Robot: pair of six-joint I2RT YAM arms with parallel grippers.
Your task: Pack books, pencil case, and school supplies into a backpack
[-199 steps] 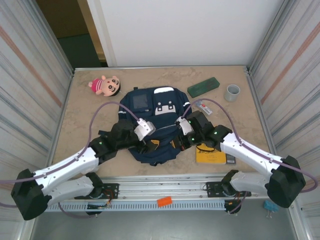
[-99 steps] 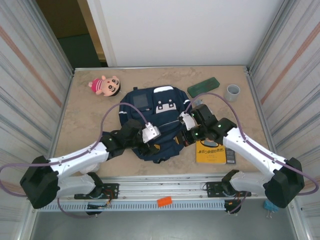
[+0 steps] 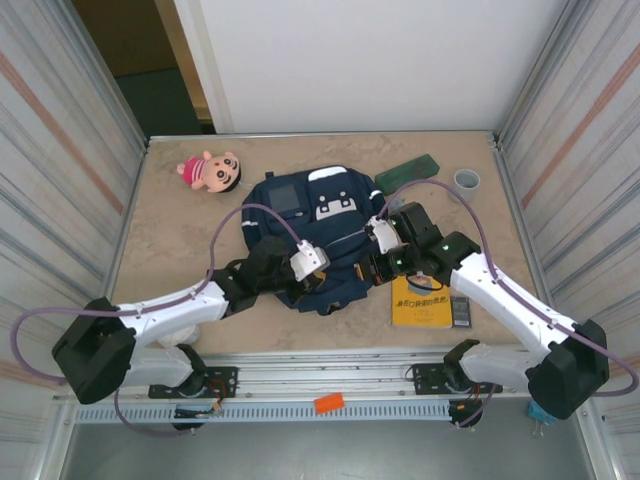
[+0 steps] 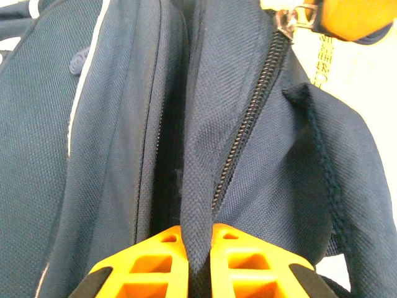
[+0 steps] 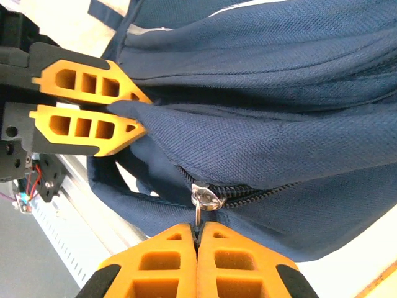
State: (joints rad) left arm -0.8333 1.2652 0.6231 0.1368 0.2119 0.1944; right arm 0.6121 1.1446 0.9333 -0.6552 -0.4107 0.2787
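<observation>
well, the left end effector [image 4: 198, 241] was pinched together on a fold of the backpack [image 4: 118, 124], just beside its dark zipper [image 4: 248, 124], with the navy cloth squeezed between the orange fingers [image 4: 152, 264]. the right end effector [image 5: 198, 234] was closed too, its tips clamped on the small tab hanging from the silver zipper pull [image 5: 203, 198] at the bag's near end. the two stood close together there, the pull lying just right of the pinched fold.

from above, the backpack lay flat in the middle of the beige marbled surface [image 3: 170, 240]. the yellow book [image 3: 420, 310] lay just right of it, partly under the right arm, with the dark calculator [image 3: 460, 312] against its right edge. the green pencil case [image 3: 408, 170] rested by the bag's far right corner, with a grey cup [image 3: 466, 180] near it. a pink plush doll [image 3: 212, 170] sat at the far left, apart from the bag.

ribbed metal walls [image 3: 60, 150] closed in both sides. a white panel [image 3: 370, 60] stood at the back, with a dark doorway [image 3: 150, 60] to its left.
</observation>
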